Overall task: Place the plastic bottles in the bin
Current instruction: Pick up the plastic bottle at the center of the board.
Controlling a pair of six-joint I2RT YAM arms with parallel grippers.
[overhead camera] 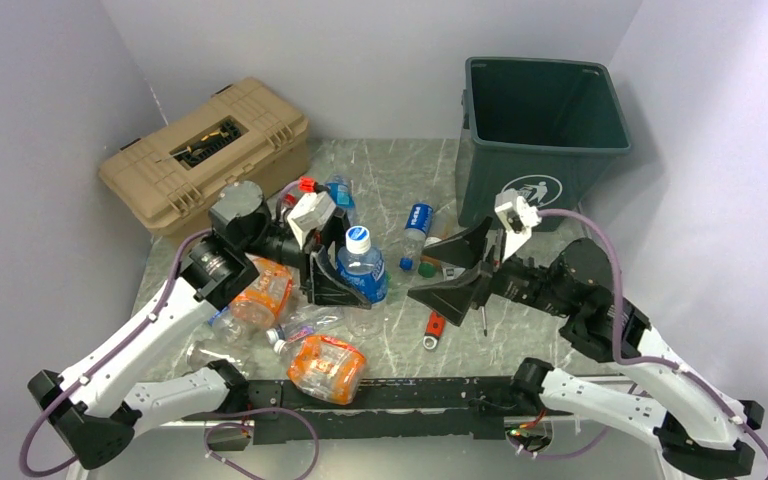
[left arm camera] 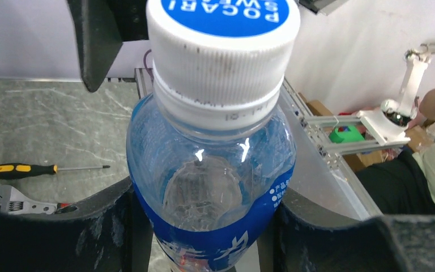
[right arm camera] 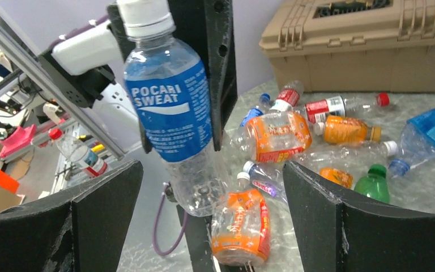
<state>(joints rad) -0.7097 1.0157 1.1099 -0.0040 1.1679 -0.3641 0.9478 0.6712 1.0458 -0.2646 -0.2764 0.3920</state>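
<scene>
A clear plastic bottle with a blue label and white cap (overhead camera: 362, 262) (left arm camera: 215, 170) (right arm camera: 170, 107) is held upright above the table, with my left gripper (overhead camera: 343, 278) (left arm camera: 207, 238) shut on its body. My right gripper (overhead camera: 450, 270) (right arm camera: 212, 198) stands wide open just right of it, facing it, with nothing between its fingers. More plastic bottles lie on the table: orange ones (overhead camera: 325, 368) (overhead camera: 260, 292) (right arm camera: 241, 226), a blue-labelled one (overhead camera: 418, 225) and a green one (right arm camera: 372, 184). The dark green bin (overhead camera: 540, 130) stands at the back right.
A tan toolbox (overhead camera: 205, 150) (right arm camera: 368, 45) sits at the back left. A red-handled wrench (overhead camera: 433, 330) (left arm camera: 11, 201) and a screwdriver (overhead camera: 481, 315) (left arm camera: 25, 169) lie on the table below my right gripper. Grey walls close in both sides.
</scene>
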